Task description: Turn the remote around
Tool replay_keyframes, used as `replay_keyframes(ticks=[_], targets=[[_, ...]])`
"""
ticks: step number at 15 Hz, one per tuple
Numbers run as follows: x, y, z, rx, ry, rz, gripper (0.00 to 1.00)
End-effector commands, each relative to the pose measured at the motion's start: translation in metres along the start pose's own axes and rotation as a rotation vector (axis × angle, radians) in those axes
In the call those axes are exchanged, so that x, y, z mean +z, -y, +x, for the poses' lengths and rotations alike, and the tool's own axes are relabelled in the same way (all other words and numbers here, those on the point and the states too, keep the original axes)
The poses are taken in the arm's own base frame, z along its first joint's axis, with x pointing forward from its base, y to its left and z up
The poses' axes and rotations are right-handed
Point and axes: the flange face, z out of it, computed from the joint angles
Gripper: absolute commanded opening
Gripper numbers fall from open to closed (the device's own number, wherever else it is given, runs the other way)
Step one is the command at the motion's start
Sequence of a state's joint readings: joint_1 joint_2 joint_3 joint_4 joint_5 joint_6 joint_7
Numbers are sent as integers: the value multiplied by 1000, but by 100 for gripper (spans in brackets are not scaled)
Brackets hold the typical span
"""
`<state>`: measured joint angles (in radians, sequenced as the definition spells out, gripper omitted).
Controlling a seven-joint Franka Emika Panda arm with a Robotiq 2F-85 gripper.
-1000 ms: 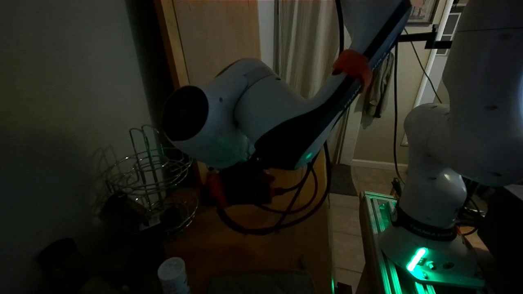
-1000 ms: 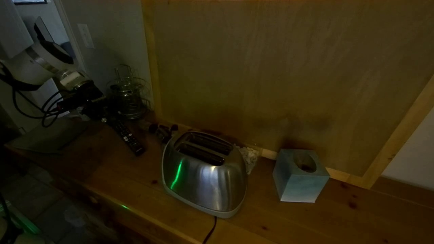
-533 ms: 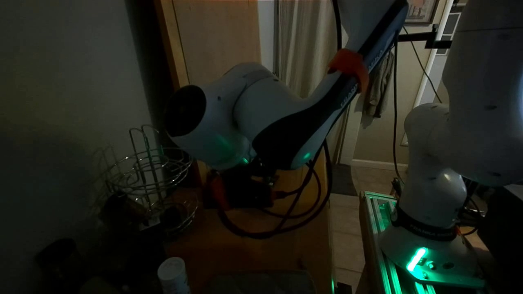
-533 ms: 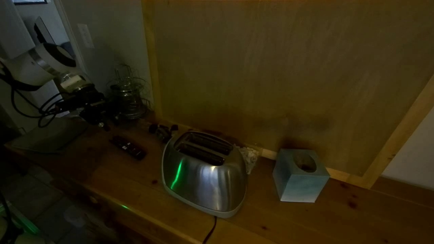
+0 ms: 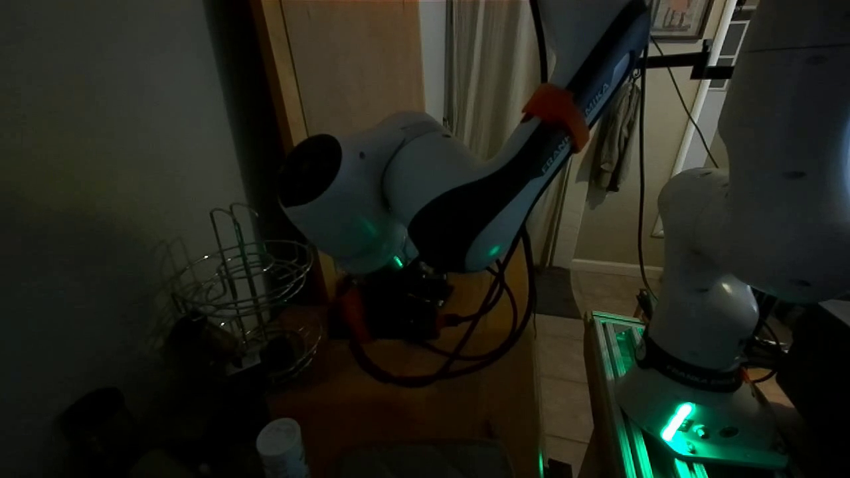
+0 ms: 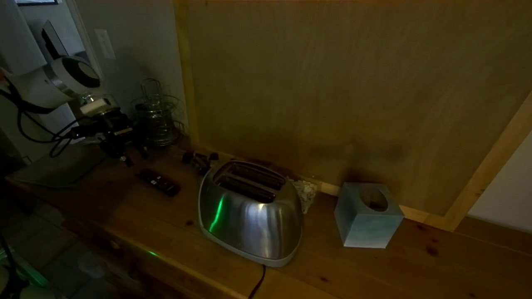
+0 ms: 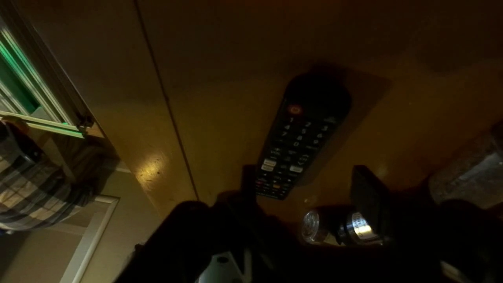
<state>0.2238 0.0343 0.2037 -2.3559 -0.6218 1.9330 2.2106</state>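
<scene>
The black remote (image 6: 158, 182) lies flat on the wooden table, its buttons facing up. In the wrist view the remote (image 7: 300, 137) points its red-button end away from me, and its narrow end shows close to my left-hand finger. My gripper (image 7: 304, 175) is open, with a wide gap between its dark fingers and nothing gripped. An exterior view has the gripper (image 6: 136, 157) hanging over the table, just above and behind the remote's far end. In the exterior view from the rack's side, the arm blocks the remote and the fingertips are too dark to make out.
A silver toaster (image 6: 253, 220) stands to the remote's right, with small dark objects (image 6: 199, 161) behind. Farther right is a tissue box (image 6: 368, 220). A wire rack (image 5: 242, 285) stands by the wall, and a white canister (image 5: 282, 448) is near a grey mat (image 5: 425, 461).
A second ago the remote slanted down from the gripper's jaws. The fingers have let go and parted; the remote dropped flat, and the gripper has shifted slightly down in an exterior view.
</scene>
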Motion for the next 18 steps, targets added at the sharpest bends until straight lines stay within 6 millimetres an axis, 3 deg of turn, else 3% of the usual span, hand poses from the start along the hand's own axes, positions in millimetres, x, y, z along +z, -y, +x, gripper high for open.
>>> replay_keyframes(ticks=[1, 3, 12, 18], targets=[[-11, -13, 20, 23, 70, 29, 95], [-17, -20, 29, 27, 87, 38, 100], [-35, -73, 67, -24, 232, 93, 100], [-42, -106, 93, -223, 234, 152, 100]])
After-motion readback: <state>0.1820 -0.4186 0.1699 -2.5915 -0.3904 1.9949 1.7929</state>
